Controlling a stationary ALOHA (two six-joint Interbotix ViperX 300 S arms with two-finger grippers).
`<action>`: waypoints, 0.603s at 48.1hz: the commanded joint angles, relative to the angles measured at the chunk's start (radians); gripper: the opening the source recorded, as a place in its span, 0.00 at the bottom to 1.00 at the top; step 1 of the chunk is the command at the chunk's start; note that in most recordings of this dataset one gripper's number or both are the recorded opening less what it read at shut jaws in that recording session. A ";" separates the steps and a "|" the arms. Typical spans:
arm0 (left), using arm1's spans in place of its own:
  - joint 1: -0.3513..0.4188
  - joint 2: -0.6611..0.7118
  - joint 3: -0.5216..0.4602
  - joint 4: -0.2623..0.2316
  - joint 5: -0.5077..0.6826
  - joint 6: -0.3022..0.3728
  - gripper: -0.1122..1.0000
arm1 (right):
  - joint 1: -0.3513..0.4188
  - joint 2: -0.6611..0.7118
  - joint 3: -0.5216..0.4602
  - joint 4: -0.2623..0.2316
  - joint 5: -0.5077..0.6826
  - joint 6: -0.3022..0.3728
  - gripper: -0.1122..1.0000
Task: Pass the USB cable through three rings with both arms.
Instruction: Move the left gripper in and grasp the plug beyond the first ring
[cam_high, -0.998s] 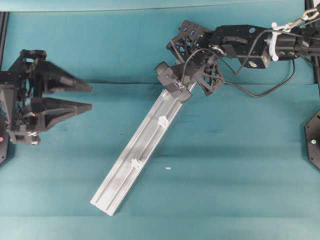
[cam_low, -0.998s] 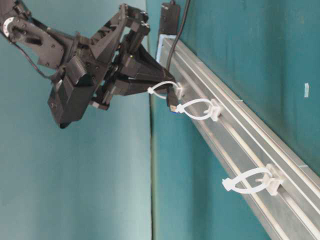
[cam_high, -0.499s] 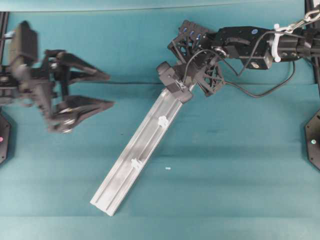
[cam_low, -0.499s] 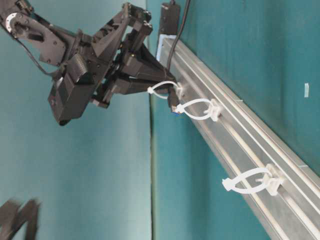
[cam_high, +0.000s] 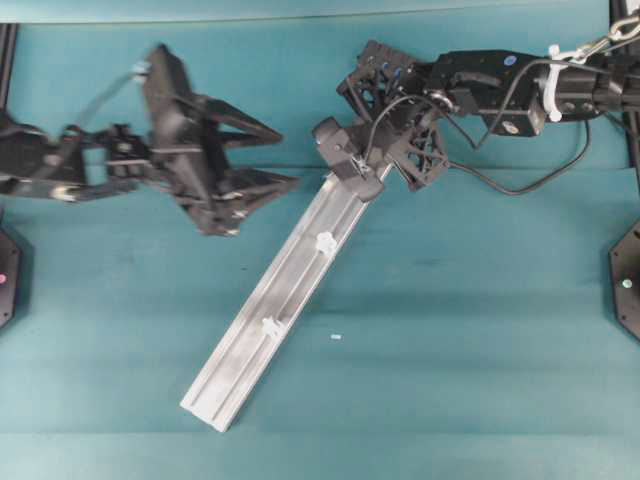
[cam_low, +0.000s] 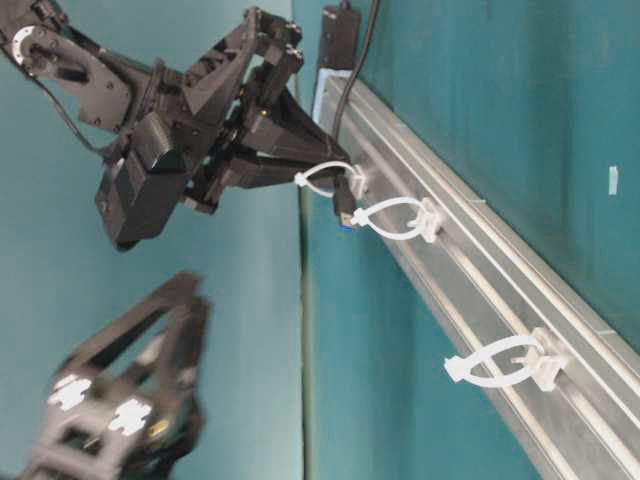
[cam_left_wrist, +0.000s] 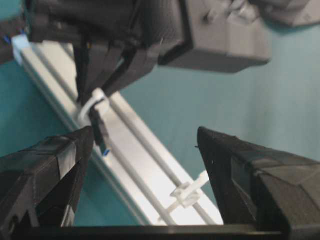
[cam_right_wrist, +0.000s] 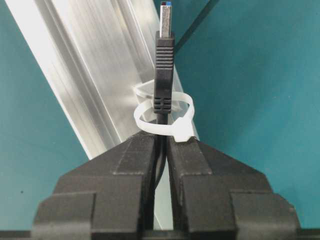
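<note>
The aluminium rail is bright, brushed metal with smooth, reflective grooves. The rings are translucent white plastic, slightly glossy. The USB plug has a matt black ribbed plastic body and a silvery metal tip at 12 o'clock. The table covering looks like matt teal cloth.

No legible text, label, brand, number or sign anywhere.
</note>
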 joint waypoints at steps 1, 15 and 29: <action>0.002 0.112 -0.032 0.003 -0.040 0.006 0.91 | 0.003 -0.002 -0.008 0.002 -0.008 0.012 0.17; 0.014 0.253 -0.110 0.003 -0.091 0.020 0.91 | -0.002 -0.002 -0.009 0.037 -0.017 0.009 0.17; 0.017 0.354 -0.170 0.003 -0.083 0.009 0.91 | -0.003 -0.002 -0.008 0.046 -0.018 0.012 0.17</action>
